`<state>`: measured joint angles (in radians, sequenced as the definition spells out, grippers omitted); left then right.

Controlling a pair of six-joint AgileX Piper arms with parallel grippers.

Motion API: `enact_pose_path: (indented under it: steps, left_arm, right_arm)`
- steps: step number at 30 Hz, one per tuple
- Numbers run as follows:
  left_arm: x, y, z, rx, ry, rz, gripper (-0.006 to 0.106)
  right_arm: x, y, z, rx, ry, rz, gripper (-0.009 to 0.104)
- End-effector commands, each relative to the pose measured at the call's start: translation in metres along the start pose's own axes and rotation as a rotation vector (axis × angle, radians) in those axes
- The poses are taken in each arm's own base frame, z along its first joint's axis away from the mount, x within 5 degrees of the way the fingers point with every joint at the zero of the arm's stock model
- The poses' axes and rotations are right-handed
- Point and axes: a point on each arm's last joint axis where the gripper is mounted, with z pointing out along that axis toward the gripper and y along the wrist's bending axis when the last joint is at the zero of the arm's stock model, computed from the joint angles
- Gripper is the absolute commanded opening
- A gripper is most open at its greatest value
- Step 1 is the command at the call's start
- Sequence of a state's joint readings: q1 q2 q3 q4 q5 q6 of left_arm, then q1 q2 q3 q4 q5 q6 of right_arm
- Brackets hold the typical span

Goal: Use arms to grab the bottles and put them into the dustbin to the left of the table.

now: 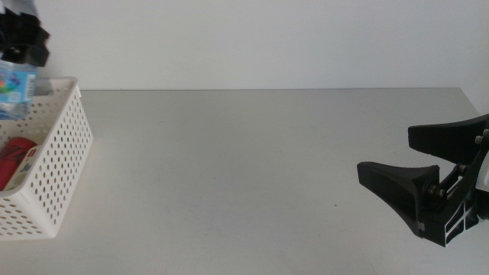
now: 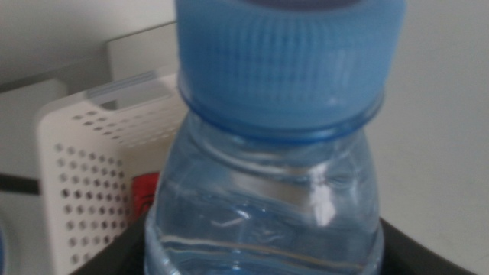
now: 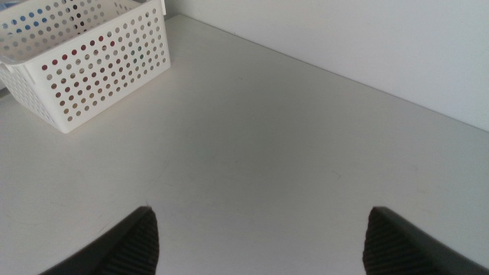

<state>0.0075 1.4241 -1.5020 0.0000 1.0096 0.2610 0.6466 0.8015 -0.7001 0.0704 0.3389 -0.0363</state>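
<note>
Hanging over the white perforated basket at the worktop's left edge, the left gripper holds the clear water bottle just above the basket's open top, with its jaws clamped on the bottle's body below the blue cap. In the left wrist view the bottle fills the picture, the dark jaws showing at either side of its lower part, and the basket's holed wall stands behind it with a patch of red visible inside. That position looks chosen so a release would drop the bottle inside the walls rather than onto the rim.

Still lying in the basket is the red soda can, seen over the near wall in the middle view; through the holes in the right wrist view, specks of red and blue show as well. No yellow-tea bottle can be made out in any view, so whether it lies deeper in the basket cannot be told.

Across the plain grey worktop, nothing stands between the basket and the right edge. There the right gripper waits high over the surface near the right edge, its jaws spread wide apart and holding nothing, pointed back toward the basket. This bottle is over the basket and has yet to reach the dustbin.
</note>
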Motion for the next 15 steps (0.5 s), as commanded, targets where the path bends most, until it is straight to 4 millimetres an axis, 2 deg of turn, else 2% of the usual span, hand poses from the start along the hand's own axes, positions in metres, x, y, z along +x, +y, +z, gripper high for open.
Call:
enact_pose_path:
  steps: [1,4,9,11,15]
  left_arm:
    - [-0.007,0.022,-0.040,-0.081,-0.086,-0.010,-0.002]
    - [0.000,0.040,-0.037,-0.110,-0.042,-0.057,-0.002]
    - [0.013,0.067,-0.013,-0.136,0.077,-0.119,-0.002]
    - [0.018,0.078,0.003,-0.128,0.120,-0.150,-0.002]
    - [0.023,0.086,0.044,-0.071,0.204,-0.189,-0.002]
  right_arm:
    - [-0.015,0.000,-0.005,0.003,-0.102,-0.016,0.071]
    - [-0.015,0.000,-0.005,0.003,-0.102,-0.016,0.071]
    - [-0.015,0.000,-0.005,0.003,-0.102,-0.017,0.071]
    - [-0.015,0.000,-0.005,0.003,-0.102,-0.016,0.071]
    - [-0.015,0.000,-0.005,0.003,-0.102,-0.016,0.071]
